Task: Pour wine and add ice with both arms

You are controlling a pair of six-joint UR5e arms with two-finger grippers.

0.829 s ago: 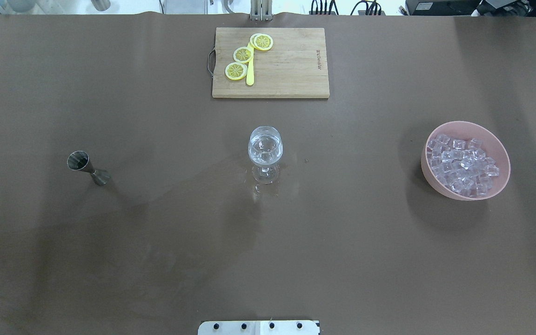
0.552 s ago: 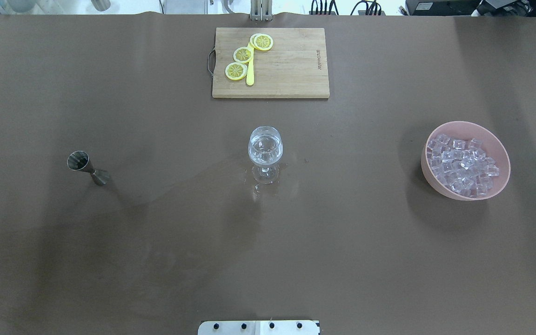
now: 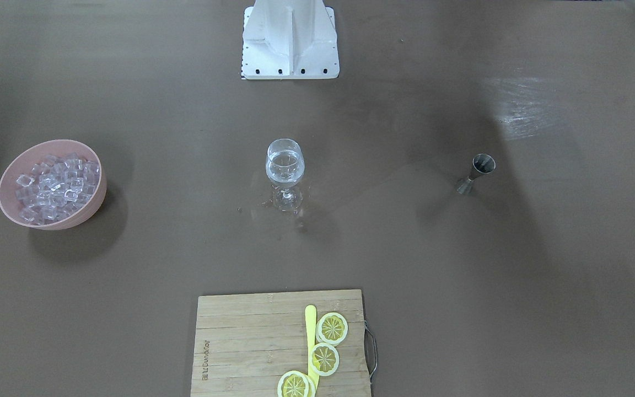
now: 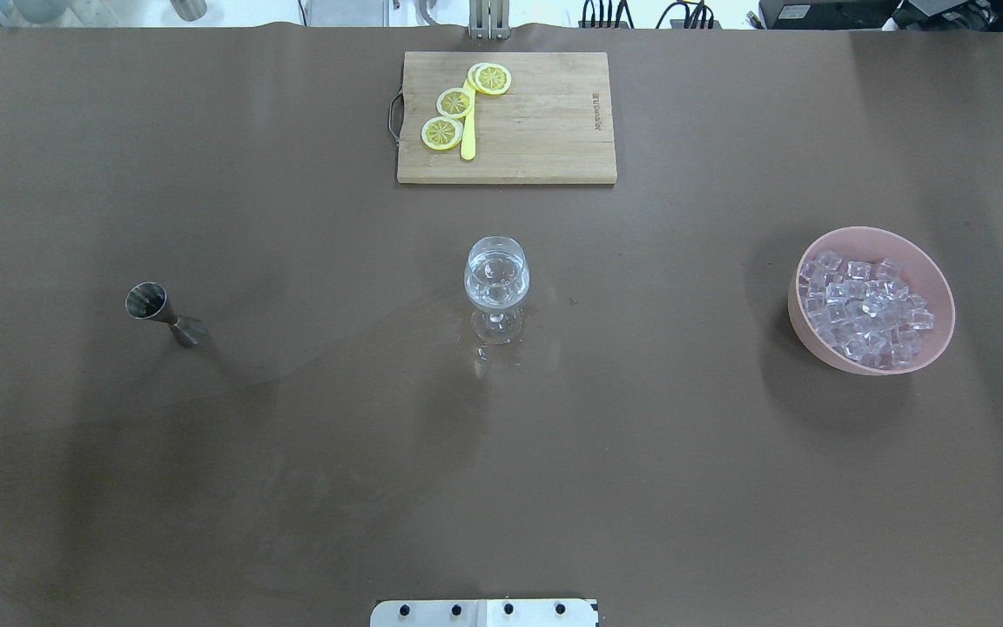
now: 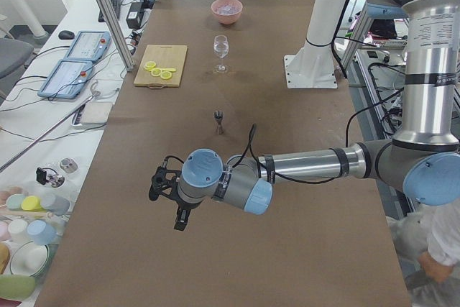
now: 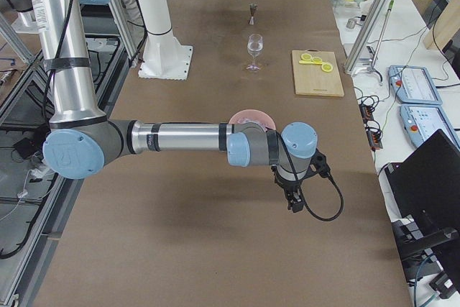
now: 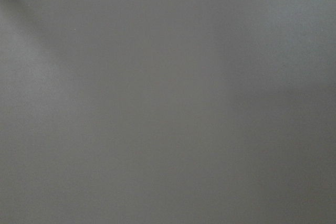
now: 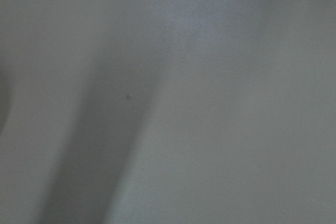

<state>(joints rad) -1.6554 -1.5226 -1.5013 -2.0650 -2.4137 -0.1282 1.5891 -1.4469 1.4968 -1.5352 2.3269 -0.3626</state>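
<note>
A stemmed glass (image 4: pixel 496 283) stands mid-table more than half full of clear wine (image 3: pixel 284 165). Ice cubes (image 4: pixel 863 305) fill a pink bowl (image 4: pixel 802 326) on the right of the overhead view. A steel jigger (image 4: pixel 162 312) stands upright on the left. My left gripper (image 5: pixel 172 203) shows only in the exterior left view, on the near side of the jigger at that table end; it is open. My right gripper (image 6: pixel 293 195) shows only in the exterior right view, on the near side of the bowl (image 6: pixel 251 115); it is open. Both wrist views show only brown table.
A wooden cutting board (image 4: pixel 545 131) with four lemon slices (image 4: pixel 454 103) and a yellow knife lies at the table's far side. Small wet spots lie around the glass foot (image 4: pixel 494 348). The white base block (image 4: pixel 484 612) is at the near edge.
</note>
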